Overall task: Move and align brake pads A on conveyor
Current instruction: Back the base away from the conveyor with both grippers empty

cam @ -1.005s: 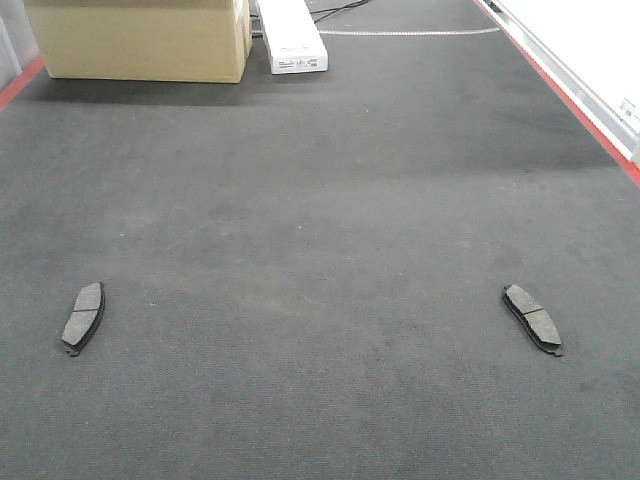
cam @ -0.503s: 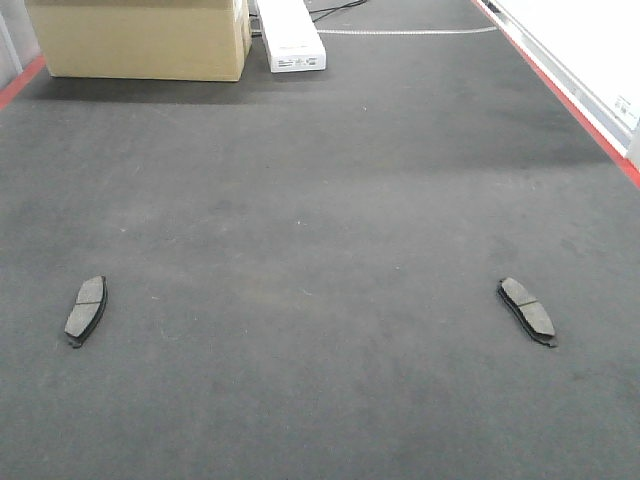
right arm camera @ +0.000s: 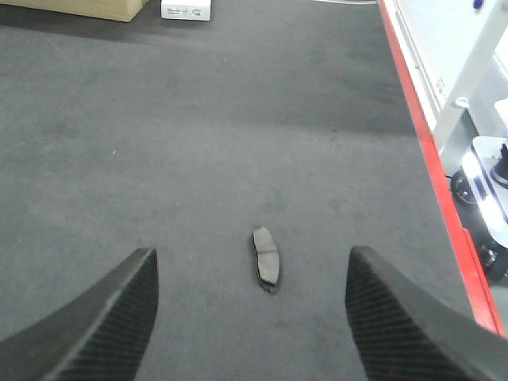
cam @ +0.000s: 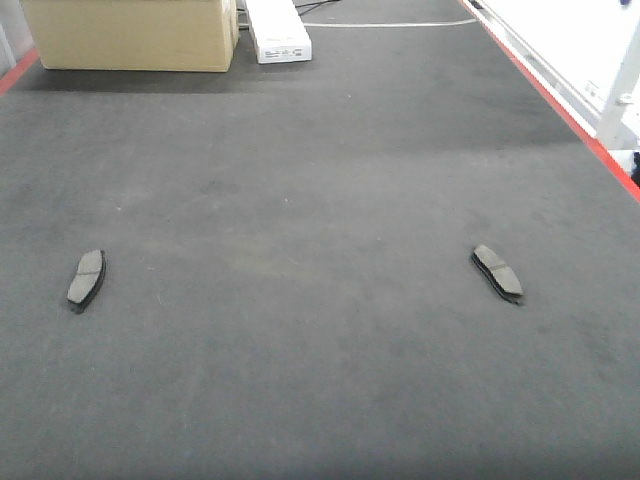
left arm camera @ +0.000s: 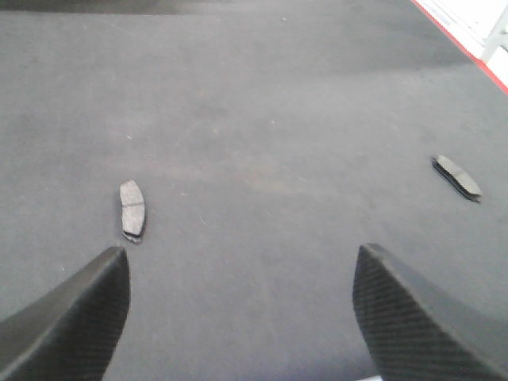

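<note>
Two brake pads lie face up on the dark conveyor. The left pad rests near the left side, the right pad near the right side. The left wrist view shows the left pad ahead and left of my open left gripper, with the right pad far to the right. In the right wrist view the right pad lies ahead, between the wide-spread fingers of my open right gripper, which hangs above the belt. Neither gripper holds anything. The front view shows no gripper.
A cardboard box and a white carton stand at the far end of the belt. A red edge stripe runs along the right side, with a white frame and a wheeled base beyond it.
In the front view both pads and the far boxes have shifted up the picture and look smaller, as the view pulled back. The pads keep their places on the belt.
</note>
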Controlling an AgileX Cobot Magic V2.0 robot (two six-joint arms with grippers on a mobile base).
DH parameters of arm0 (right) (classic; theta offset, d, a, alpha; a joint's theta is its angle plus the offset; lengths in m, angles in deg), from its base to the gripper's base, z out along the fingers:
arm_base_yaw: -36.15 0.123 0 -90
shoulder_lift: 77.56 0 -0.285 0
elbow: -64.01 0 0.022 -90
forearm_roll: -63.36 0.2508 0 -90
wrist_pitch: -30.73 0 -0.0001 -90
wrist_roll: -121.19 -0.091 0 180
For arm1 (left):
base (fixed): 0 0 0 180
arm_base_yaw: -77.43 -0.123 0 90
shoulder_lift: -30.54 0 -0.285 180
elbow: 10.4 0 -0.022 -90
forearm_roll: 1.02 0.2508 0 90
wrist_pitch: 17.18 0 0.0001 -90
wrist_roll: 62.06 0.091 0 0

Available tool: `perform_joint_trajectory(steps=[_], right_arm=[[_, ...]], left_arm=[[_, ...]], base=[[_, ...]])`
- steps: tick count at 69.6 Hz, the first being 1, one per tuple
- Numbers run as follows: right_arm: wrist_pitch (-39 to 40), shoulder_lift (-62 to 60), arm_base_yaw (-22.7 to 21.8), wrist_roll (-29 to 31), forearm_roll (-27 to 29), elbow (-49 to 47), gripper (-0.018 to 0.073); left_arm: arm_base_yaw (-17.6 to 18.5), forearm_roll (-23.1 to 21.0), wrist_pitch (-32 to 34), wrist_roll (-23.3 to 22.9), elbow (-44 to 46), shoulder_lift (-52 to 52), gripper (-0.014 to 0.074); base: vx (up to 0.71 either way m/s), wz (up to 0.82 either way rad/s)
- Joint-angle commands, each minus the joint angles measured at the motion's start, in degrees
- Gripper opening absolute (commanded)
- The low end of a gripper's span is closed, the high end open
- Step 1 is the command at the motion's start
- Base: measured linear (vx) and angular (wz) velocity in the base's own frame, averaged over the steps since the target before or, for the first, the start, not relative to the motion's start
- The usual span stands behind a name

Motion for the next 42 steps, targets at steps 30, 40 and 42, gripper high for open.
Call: perform_joint_trajectory(steps=[30, 40, 42], right_arm=[[3.8, 0.0, -0.1, 0.6, 0.2, -1.2, 0.0477], [3.8, 0.0, -0.1, 0.6, 0.2, -1.2, 0.0477], [3.8, 0.0, -0.1, 0.6, 0.2, -1.2, 0.0477]], left_arm=[[0.4, -0.9, 3.9, 0.0, 1.1, 0.1, 0.0544], [0.4, -0.9, 3.9, 0.0, 1.1, 0.1, 0.0544], [0.4, -0.9, 3.9, 0.0, 1.1, 0.1, 0.0544]], base=[[-0.13, -0.08], [-0.08, -0.01], [-0.08, 0.01]])
